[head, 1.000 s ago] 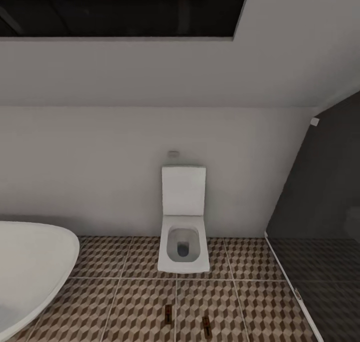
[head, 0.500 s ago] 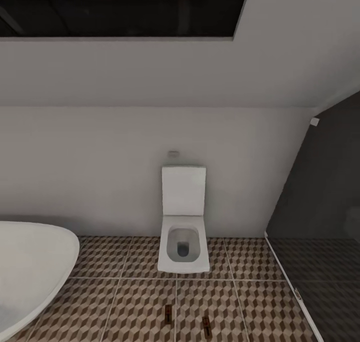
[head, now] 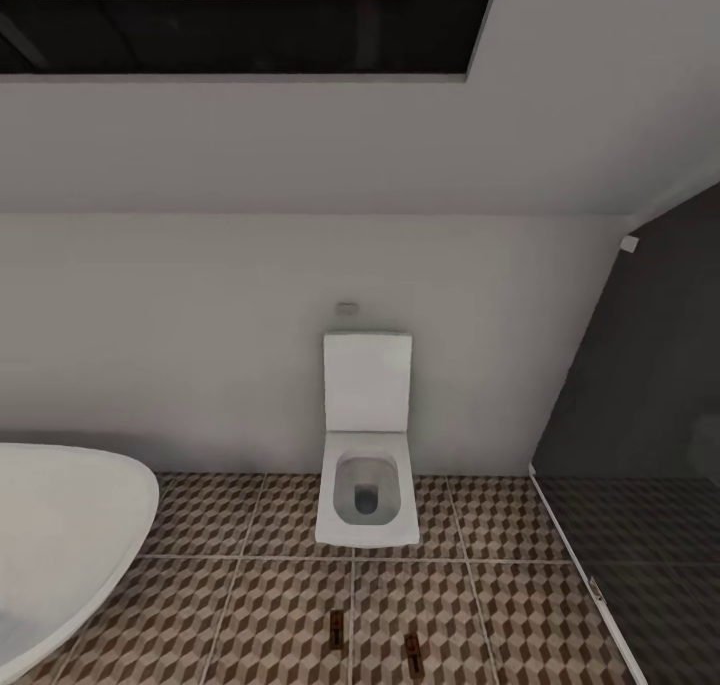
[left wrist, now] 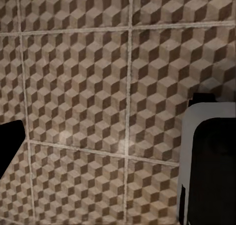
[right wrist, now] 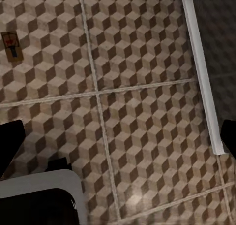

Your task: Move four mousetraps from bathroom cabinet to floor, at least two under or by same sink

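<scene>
Two little mousetraps (head: 337, 629) lie flat on the tiled floor (head: 250, 605) at the bottom middle, light, stiff and snappy, best pinched by the wood edges; I cannot tell how wide either gripper is.

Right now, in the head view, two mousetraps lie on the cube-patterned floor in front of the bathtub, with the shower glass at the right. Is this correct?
Not quite. The head view shows the two mousetraps on the cube-patterned floor in front of the toilet, not the bathtub, which stands off to the left. The shower glass is at the right, as you say.
</scene>
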Motion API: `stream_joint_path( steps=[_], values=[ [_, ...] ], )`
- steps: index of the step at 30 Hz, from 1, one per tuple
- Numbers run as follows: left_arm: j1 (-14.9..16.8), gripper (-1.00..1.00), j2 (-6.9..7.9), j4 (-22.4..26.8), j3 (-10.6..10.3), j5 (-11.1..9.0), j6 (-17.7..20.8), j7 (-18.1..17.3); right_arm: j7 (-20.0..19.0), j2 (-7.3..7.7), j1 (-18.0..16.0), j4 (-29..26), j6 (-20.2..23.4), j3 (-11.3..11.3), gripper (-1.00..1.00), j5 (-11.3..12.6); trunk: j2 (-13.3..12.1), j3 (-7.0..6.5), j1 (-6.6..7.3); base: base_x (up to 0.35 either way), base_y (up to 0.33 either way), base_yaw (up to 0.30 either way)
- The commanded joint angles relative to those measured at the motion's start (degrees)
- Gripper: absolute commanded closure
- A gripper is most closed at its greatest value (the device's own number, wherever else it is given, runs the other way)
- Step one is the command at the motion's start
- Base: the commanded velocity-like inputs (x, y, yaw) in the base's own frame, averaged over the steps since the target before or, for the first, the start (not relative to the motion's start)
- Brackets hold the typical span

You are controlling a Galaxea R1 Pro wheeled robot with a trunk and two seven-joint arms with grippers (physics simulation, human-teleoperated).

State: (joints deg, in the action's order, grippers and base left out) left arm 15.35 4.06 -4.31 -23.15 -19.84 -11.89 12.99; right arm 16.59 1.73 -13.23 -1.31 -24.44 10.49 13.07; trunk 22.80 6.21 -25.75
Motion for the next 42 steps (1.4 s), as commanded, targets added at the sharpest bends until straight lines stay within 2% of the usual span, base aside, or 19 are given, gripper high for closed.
stream_joint_path(
  steps=[1,7,11,14,15,18,23,31,42],
  values=[
    [0.0,-1.00,-0.07,-0.2,-0.5,-0.5,0.2,0.0,0.1,-0.07,0.0,0.0,0.2,0.5,-1.00,0.5,0.1,0.12,-0.03,0.000,0.000,0.000],
    [-0.2,-1.00,-0.35,-0.2,-0.5,-0.5,2.3,0.0,0.1,-0.42,0.0,0.0,1.3,0.5,-1.00,0.5,0.1,0.12,-0.03,0.000,0.000,0.000],
    [-0.2,-1.00,-0.56,-0.2,-0.5,-0.5,6.1,-0.2,0.3,-0.51,0.0,-0.1,3.1,0.4,-1.00,0.6,0.1,0.12,-0.03,0.000,0.000,0.000],
    [-0.2,-1.00,-0.60,-0.2,-0.5,-0.5,9.1,-0.4,0.1,-0.61,0.0,-0.1,7.0,0.4,-1.00,0.6,0.1,0.12,-0.03,0.000,0.000,0.000],
    [-0.2,-1.00,-0.61,-0.2,-0.5,-0.5,10.0,-0.4,0.0,-0.63,0.0,-0.2,9.8,0.4,-1.00,0.6,0.1,0.12,-0.03,0.000,0.000,0.000],
    [-0.2,-1.00,-0.67,-0.2,-0.5,-0.5,11.0,-0.4,-0.2,-0.66,0.0,-0.3,15.1,0.4,-1.00,0.7,0.1,0.12,-0.03,0.000,0.000,0.000],
    [-0.2,-1.00,-0.94,-0.2,-0.5,-0.5,11.6,-0.4,-0.4,-0.73,0.0,-0.5,19.3,0.4,-1.00,0.8,0.1,0.12,-0.03,0.000,0.000,0.000],
    [-0.3,-1.00,-1.23,-0.2,-0.5,-0.4,11.8,-0.5,-0.4,-1.36,0.0,-0.5,20.2,0.5,-1.00,0.7,0.1,0.12,-0.03,0.000,0.000,0.000],
    [-0.3,-1.00,-1.41,-0.1,-0.5,-0.4,11.4,-0.6,-0.4,-1.46,0.0,-0.3,20.2,0.5,-1.00,0.6,0.1,0.12,-0.03,0.000,0.000,0.000]
  ],
)
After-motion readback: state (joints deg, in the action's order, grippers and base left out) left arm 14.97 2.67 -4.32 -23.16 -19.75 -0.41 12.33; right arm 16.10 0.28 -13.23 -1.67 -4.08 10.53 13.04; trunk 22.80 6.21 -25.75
